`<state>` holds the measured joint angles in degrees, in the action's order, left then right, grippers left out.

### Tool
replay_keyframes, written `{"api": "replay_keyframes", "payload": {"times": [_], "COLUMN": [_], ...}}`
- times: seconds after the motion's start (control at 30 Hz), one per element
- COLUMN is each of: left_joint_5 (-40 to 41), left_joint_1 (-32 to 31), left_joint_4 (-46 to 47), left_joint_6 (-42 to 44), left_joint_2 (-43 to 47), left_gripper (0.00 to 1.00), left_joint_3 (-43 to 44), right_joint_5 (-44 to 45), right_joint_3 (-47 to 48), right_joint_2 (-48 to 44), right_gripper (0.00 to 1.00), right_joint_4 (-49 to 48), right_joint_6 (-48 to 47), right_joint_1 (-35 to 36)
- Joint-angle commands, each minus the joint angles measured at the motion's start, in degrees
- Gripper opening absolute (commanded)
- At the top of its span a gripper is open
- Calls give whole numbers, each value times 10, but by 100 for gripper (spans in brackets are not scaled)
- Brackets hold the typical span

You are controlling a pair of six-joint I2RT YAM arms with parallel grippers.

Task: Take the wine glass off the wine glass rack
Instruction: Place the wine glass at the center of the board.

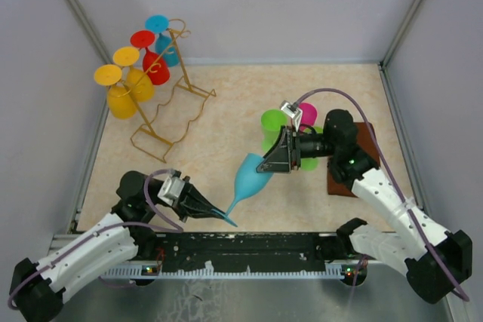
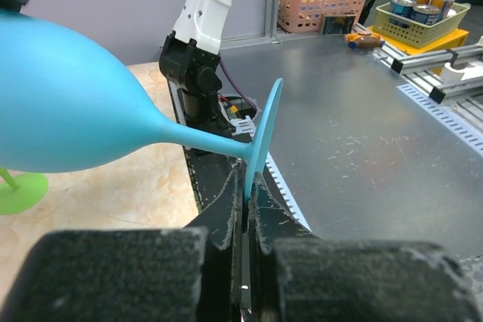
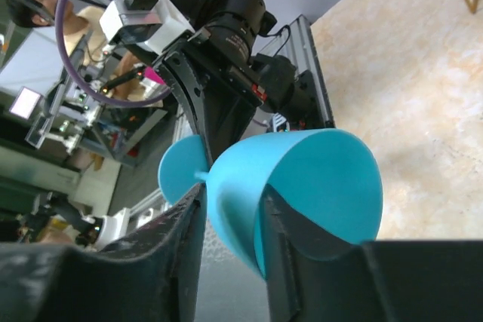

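Observation:
A light-blue wine glass [image 1: 251, 175] hangs tilted in the air over the table's front, away from the golden wire wine glass rack [image 1: 179, 103] at the back left. My left gripper [image 1: 219, 213] is shut on the thin edge of its foot [image 2: 264, 137]. The jaws of my right gripper [image 1: 266, 162] straddle the bowl's wall, one finger inside the bowl [image 3: 324, 179] and one against its outside. They are closing on it from both sides. Several coloured glasses hang upside down on the rack.
On the rack hang two yellow glasses, a red one [image 1: 155, 65] and a blue one [image 1: 166, 47]. A green glass [image 1: 273, 121] and a magenta glass [image 1: 307, 113] stand by a brown mat [image 1: 366, 141] under the right arm.

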<state>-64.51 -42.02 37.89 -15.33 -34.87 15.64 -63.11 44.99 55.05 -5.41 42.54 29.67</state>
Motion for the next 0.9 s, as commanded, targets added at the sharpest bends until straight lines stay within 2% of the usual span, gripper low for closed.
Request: {"api": "replay_keyframes", "payload": {"times": [0.0, 0.13, 0.2, 0.27, 0.33, 0.37, 0.43, 0.57, 0.63, 0.73, 0.8, 0.87], "left_joint_5": [26, 35, 47, 59, 73, 88, 116, 199, 238, 289, 300, 316], "left_joint_1": [0, 0, 0, 0, 0, 0, 0, 0, 0, 0, 0, 0], "left_joint_4": [-114, -128, -138, -144, -151, -162, -194, -251, -262, -270, -272, -273], "left_joint_6": [87, 94, 99, 99, 102, 106, 122, 137, 141, 143, 144, 145], "left_joint_2": [15, 2, -3, -5, -3, -1, 4, 13, 18, 23, 26, 28], "left_gripper": [0, 0, 3, 14, 38, 43, 49, 68, 79, 87, 99, 99], "left_joint_3": [34, 47, 53, 57, 58, 61, 67, 73, 71, 64, 59, 57], "right_joint_5": [-53, -63, -54, -33, 0, 18, 62, 160, 217, 280, 305, 342], "right_joint_3": [23, 17, 18, 23, 37, 46, 69, 103, 112, 121, 122, 119], "right_joint_2": [-28, -39, -46, -54, -61, -64, -68, -70, -70, -70, -71, -72], "right_gripper": [24, 4, 0, 0, 0, 0, 0, 0, 0, 0, 0, 0], "right_joint_4": [-22, -46, -41, -15, 43, 75, 142, 255, 291, 335, 343, 348], "right_joint_6": [-1, 15, 11, -9, -50, -75, -120, -189, -209, -235, -246, -252], "right_joint_1": [-3, -3, -3, -3, -3, -3, -3, -3, -3, -2, -2, 5]}}
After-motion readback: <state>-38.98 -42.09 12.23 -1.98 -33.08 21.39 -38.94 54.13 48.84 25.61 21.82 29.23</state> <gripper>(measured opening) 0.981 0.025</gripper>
